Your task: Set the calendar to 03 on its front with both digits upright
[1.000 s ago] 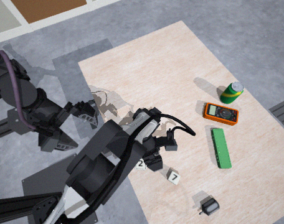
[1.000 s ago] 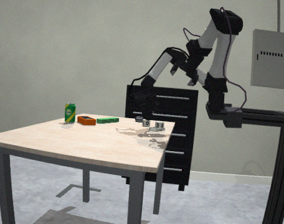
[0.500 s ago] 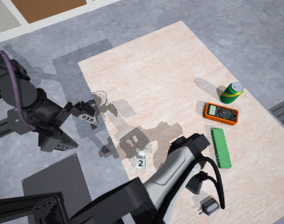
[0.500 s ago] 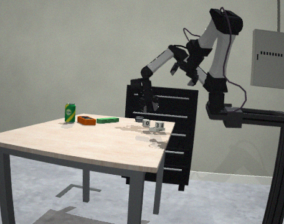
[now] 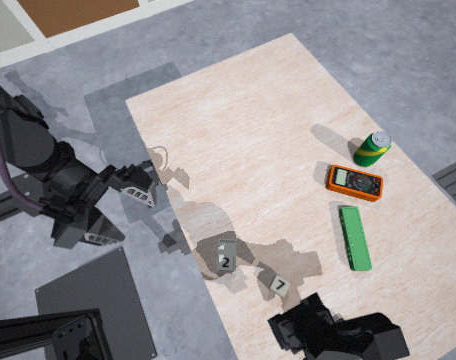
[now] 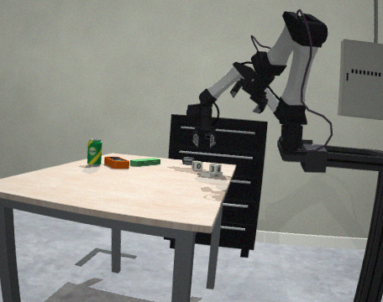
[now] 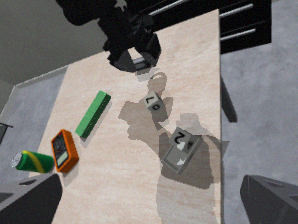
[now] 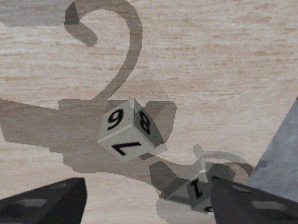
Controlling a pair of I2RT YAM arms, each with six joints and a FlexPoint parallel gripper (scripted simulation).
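Observation:
The tray (image 5: 234, 251) (image 6: 206, 174) (image 7: 171, 163) (image 8: 175, 193) stands near the table edge. One cube (image 5: 226, 263) (image 6: 214, 169) (image 7: 183, 137) (image 8: 199, 191) sits at one end of it, 2 on top, 3 facing the exterior camera; the other end is empty. The loose cube (image 5: 280, 285) (image 6: 197, 166) (image 7: 154, 102) (image 8: 126, 134) lies on the table beside the tray, 7 on top, 0 facing the exterior camera. My right gripper (image 6: 204, 141) (image 8: 148, 186) is partly open and empty, above the table beyond the loose cube. My left gripper (image 5: 138, 220) (image 6: 247, 101) (image 7: 150, 182) is wide open and empty, high off the table edge.
A green bar (image 5: 356, 238) (image 6: 145, 162) (image 7: 93, 114), an orange multimeter (image 5: 355, 183) (image 6: 117, 162) (image 7: 65, 151) and a green can (image 5: 372, 149) (image 6: 94, 152) (image 7: 34, 162) stand farther across the table. A small black object (image 6: 188, 160) lies behind the loose cube in the exterior view.

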